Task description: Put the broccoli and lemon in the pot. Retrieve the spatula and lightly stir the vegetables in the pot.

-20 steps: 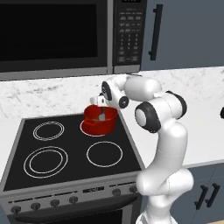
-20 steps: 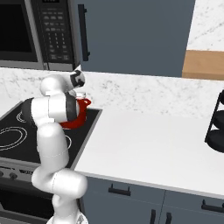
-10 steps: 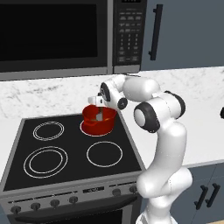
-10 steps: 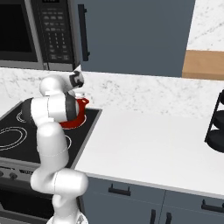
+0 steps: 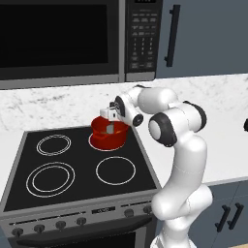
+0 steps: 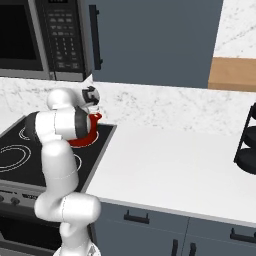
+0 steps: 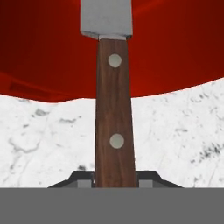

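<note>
The red pot (image 5: pixel 102 137) stands on the stove's back right burner, and its red wall (image 7: pixel 175 52) also shows in the hand view. My gripper (image 5: pixel 112 116) hovers over the pot's back rim, shut on the spatula. The spatula's brown wooden handle (image 7: pixel 113 122) with two rivets runs up between the fingertips (image 7: pixel 83 178). Its grey blade (image 5: pixel 111 129) dips down inside the pot. In the right base view the gripper (image 6: pixel 93 101) sits above the pot (image 6: pixel 88 136), mostly behind my arm. The broccoli and lemon are hidden from sight.
A black stove top (image 5: pixel 72 169) with several burner rings lies in front of the pot, with a microwave (image 5: pixel 72 38) above it. White marble counter (image 6: pixel 165 170) stretches right of the stove. A dark tiered rack (image 6: pixel 247 145) stands at the far right.
The hand with the spatula has shifted a little to the right over the pot; the grip stays shut and the pot has not moved.
</note>
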